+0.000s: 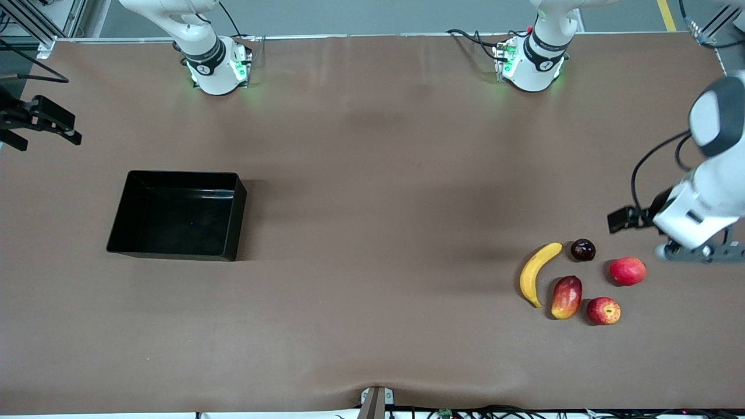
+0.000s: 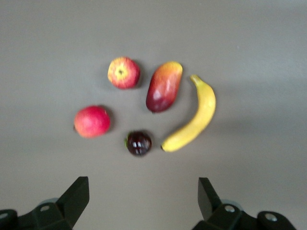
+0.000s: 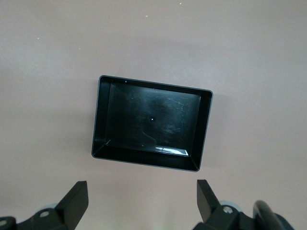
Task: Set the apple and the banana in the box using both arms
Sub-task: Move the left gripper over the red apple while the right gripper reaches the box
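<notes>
The apple, red with yellowish patches, lies at the left arm's end of the table, nearest the front camera among the fruits. The long yellow banana lies beside the fruits toward the table's middle. The black open-top box stands empty toward the right arm's end. My left gripper is open and empty, up in the air by the fruits at the table's end; its view shows the apple and banana. My right gripper is open and empty, high beside the box.
An oblong red-and-yellow mango-like fruit lies between banana and apple. A plain pinkish-red round fruit and a dark plum lie farther from the front camera. The arms' bases stand along the back edge.
</notes>
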### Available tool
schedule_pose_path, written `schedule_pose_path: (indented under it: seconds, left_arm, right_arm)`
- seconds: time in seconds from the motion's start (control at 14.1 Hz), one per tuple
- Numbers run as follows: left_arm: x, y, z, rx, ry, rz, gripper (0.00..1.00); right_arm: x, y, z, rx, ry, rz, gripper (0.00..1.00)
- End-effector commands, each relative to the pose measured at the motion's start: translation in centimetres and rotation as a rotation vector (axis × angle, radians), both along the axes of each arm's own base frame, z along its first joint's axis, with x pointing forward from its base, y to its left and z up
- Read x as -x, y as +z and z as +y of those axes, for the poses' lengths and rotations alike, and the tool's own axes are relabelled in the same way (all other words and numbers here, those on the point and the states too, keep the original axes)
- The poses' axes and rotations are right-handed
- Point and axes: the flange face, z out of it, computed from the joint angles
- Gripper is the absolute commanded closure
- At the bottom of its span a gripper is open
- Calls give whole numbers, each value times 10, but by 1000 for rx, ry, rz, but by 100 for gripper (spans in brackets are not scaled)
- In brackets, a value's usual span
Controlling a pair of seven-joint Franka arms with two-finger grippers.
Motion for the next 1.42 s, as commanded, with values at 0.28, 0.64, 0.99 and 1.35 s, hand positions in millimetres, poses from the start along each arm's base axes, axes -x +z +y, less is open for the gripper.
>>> schedule_pose_path:
  seconds: [0.28,0.64,0.99,1.35]
  left_arm:
    - [-71,-105,43,-6,-184,-114,0]
    - [-87,-174,53,-7,-285,-176,0]
    - [-89,-220,63,-29,-306,-181,0]
    - [-87,-252,72,-32,-297,-171,0]
  right_arm:
    - [-11,-9,-5,-5,1,15,0]
    - [-26,-31,-7,-6,-3,50,0]
    - [-55,-88,-34,0,-30,149,0]
    - [-74,-163,-52,-4,-49,252,0]
